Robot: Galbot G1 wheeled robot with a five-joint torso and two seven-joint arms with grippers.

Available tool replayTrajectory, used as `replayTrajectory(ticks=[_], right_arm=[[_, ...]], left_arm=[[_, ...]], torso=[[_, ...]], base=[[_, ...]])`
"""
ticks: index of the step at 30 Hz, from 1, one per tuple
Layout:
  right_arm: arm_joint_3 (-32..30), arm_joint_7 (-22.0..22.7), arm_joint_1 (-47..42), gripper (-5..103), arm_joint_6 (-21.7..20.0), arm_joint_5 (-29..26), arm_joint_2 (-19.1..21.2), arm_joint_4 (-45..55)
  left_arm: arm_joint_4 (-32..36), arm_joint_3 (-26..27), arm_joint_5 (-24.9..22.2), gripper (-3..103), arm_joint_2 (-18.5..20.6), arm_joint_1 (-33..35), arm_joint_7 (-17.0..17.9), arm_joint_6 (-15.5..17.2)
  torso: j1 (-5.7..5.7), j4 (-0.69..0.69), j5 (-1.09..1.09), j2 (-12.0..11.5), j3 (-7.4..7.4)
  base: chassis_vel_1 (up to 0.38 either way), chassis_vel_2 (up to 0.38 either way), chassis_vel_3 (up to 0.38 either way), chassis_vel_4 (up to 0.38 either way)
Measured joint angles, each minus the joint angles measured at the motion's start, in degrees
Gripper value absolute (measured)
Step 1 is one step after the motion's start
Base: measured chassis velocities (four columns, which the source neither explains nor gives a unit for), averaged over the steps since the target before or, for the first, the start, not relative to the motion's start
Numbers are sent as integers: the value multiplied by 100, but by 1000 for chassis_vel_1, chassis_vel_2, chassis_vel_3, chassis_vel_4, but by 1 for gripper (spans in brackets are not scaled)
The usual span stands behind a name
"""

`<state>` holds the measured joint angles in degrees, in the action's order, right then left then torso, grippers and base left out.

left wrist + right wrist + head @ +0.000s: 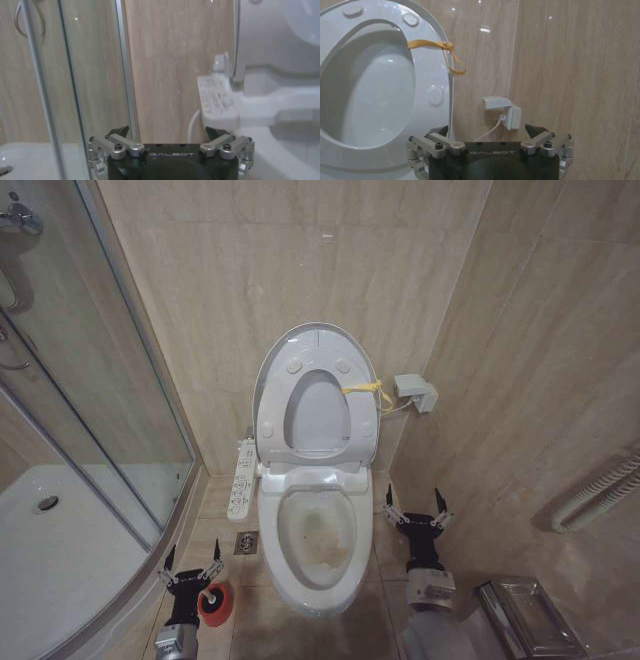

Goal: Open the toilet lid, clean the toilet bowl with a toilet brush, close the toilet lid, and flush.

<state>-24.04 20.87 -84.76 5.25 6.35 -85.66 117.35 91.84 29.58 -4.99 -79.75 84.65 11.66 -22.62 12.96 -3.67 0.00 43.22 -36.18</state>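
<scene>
Toilet lid point(318, 340) stands up, leaning back on the tan tiled wall point(300, 250). The white ring seat point(316, 415) is up too and rests flat against the lid. A yellow tie point(366, 390) hangs at the lid's edge on the robot's right side. Small round bumpers dot the raised seat.

Below it the toilet bowl point(318, 525) is open. It is white, with brown stains inside near the bottom. A long white button panel point(242, 480) runs along the bowl's side on the robot's left. A small metal floor drain point(246, 542) sits in the floor just beside the bowl, under the panel.

On the floor to the left of the bowl is a round red cup holder point(216, 604). The toilet brush's white handle sticks up there. The left gripper point(192, 563) hangs right at the red holder, partly in front of it. Its two fingers are spread apart and pinch nothing.

The right gripper point(413, 505) hangs on the other side of the bowl, near the rim but not touching it. Its fingers are spread apart too, with nothing between them.

A white wall box point(415, 392) with a cord sits on the wall to the right of the lid. A glass shower door point(90, 380) and a white shower tray point(60, 540) are on the far left. A shiny metal box point(525, 615) sits low on the right.
</scene>
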Motion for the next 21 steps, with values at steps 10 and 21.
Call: replayTrajectory(ticks=[10, 21], right_arm=[[0, 0, 0, 100, 0, 0, 0, 0], [0, 0, 0, 100, 0, 0, 0, 0]], left_arm=[[-1006, -66, 183, 100, -108, -130, 109, -544], [-2023, -8, 251, 100, -91, -519, 79, -909]], torso=[[0, 1, 0, 0, 0], [0, 0, 0, 0, 0]], base=[[0, 0, 0, 0], [0, 0, 0, 0]])
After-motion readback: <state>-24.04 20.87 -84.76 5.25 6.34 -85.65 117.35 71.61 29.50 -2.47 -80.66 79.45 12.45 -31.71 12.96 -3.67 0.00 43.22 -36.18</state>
